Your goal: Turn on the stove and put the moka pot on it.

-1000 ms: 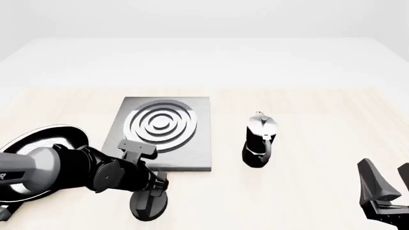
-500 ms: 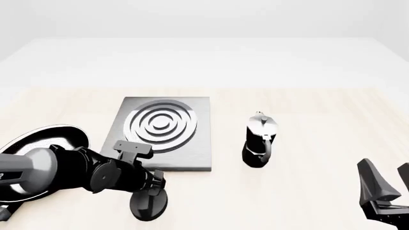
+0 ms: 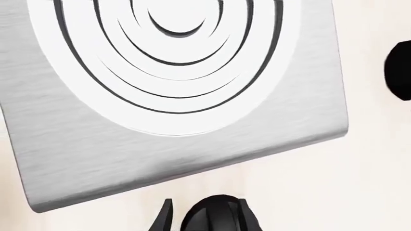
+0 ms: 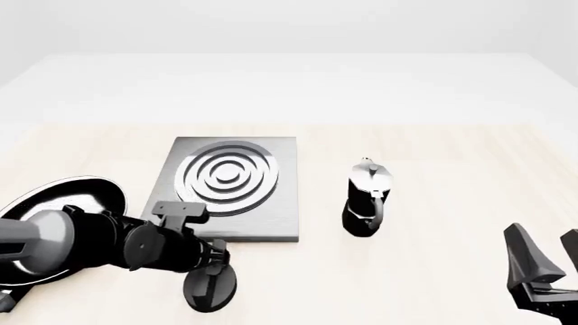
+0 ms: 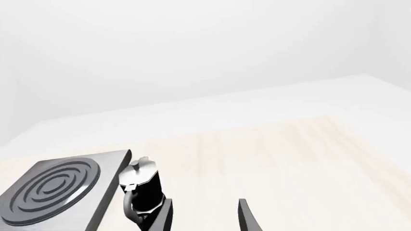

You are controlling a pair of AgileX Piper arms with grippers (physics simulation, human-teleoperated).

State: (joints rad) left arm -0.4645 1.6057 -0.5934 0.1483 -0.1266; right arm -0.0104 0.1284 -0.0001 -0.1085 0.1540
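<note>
the stove (image 4: 230,186) lies flat on the table (image 4: 434,271), left of centre in the front view, its silver rings facing up. its black knob (image 4: 211,288) stands apart from the slab, just in front of the slab's near edge. the left gripper (image 4: 216,265) is set over the knob, with the arm reaching in from the left above a black pan (image 4: 54,203). in the left wrist view the knob (image 3: 218,215) is seen between two fingertips (image 3: 165,217) placed close on either side; whether they press on it cannot be told. the pot (image 4: 367,198) stands upright on the table, right of the stove and clear of it, handle turned toward the camera. the right gripper (image 4: 549,261) is held low at the right edge, well apart from the pot, its fingers (image 5: 247,216) spread and nothing between them.
</note>
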